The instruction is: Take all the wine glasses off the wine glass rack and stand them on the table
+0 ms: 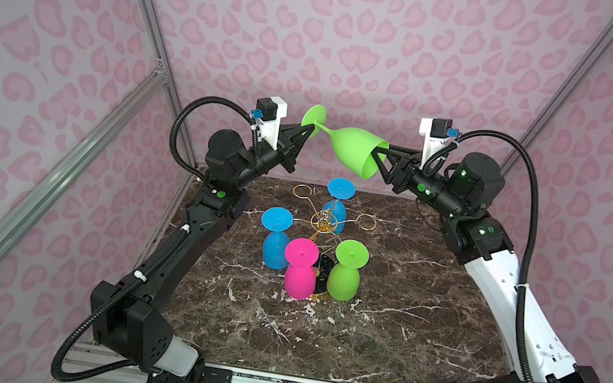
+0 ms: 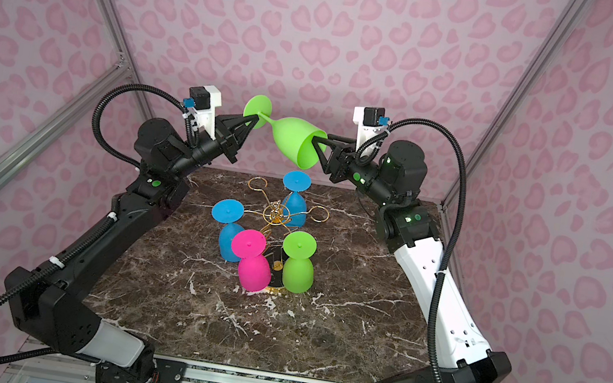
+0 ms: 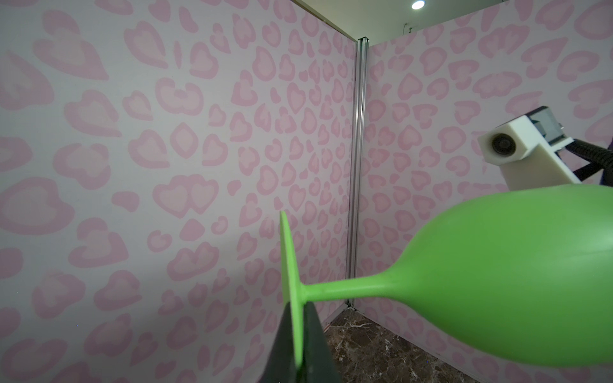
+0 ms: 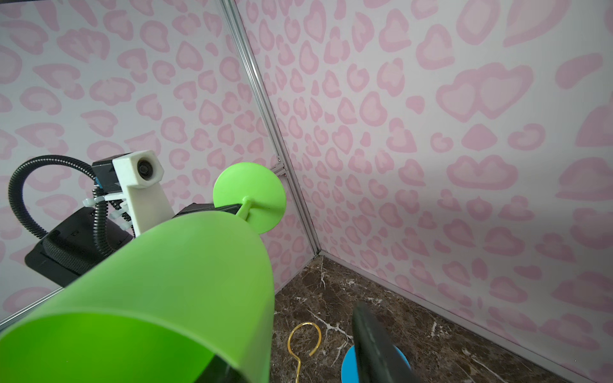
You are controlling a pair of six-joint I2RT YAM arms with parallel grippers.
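Marble tabletop (image 1: 401, 322): dark brown with white veins; the rack stands near its middle.
Pink wine glass (image 1: 300, 271): nearest of the hung glasses, foot up and bowl down, at the rack's near side.
Hung green glass (image 1: 344, 279): just beside the pink one on its right, in the same inverted pose.
Near blue glass (image 1: 274, 252): inverted, left of and slightly behind the pink one.
Wine glass rack (image 1: 320, 220): thin gold wire arms spread from a central post. Two far loops (image 1: 303, 190) carry nothing.
Far blue glass (image 1: 336, 210): inverted on the rack's far side.
Green wine glass (image 1: 353, 152): off the rack and clear of it, raised high over the table's far edge. It lies roughly on its side, with the foot toward the left arm and the bowl's mouth toward the right arm and tipped slightly down.
Left gripper (image 1: 311, 130): clamped tight on the rim of the glass's round foot. In the left wrist view its fingers (image 3: 311, 331) pinch the disc edge from both sides.
Right gripper (image 1: 381, 151): jaws parted and straddling the bowl's rim, one finger inside the mouth. In the right wrist view the outer finger (image 4: 371, 338) stands apart from the bowl wall (image 4: 185, 265), so there is no grip on it.
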